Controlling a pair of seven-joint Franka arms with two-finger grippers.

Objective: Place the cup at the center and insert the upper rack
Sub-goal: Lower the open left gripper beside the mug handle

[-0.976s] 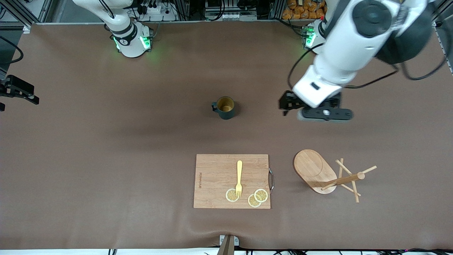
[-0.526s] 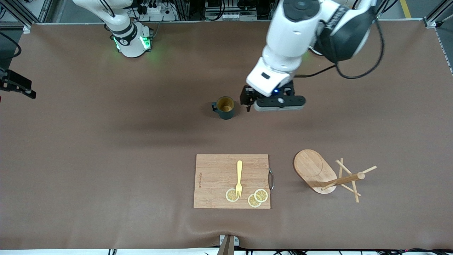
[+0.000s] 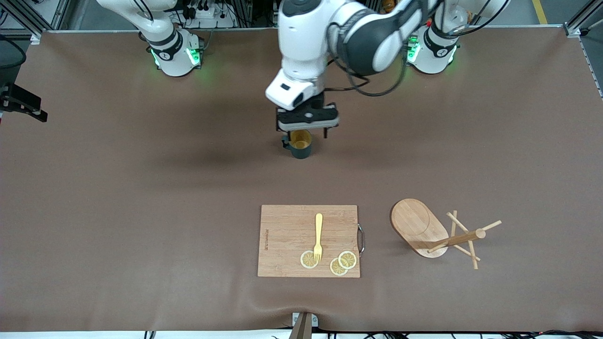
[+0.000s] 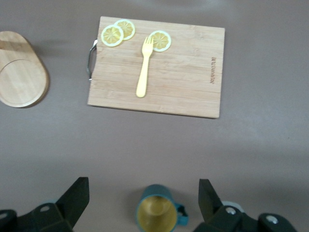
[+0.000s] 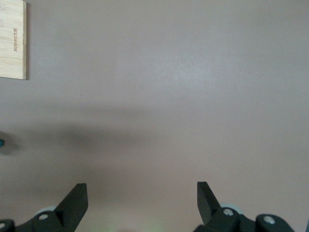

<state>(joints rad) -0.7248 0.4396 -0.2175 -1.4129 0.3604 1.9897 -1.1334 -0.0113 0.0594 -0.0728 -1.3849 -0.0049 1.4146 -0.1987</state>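
The cup, a dark teal mug with a tan inside, stands upright near the middle of the table. My left gripper hangs open directly over it. In the left wrist view the cup lies between the spread fingers of the left gripper, untouched. The upper rack, a wooden mug tree, stands upright nearer the front camera, toward the left arm's end; its oval base shows in the left wrist view. My right gripper is open over bare table; it waits at the right arm's end.
A rectangular wooden cutting board lies nearer the front camera than the cup. A yellow fork and three lemon slices rest on it, and it has a metal handle on the rack's side. Brown mat covers the table.
My left arm has swept from the left arm's end of the table toward the middle and now sits over the cup, still open. The cup and rack have not moved.
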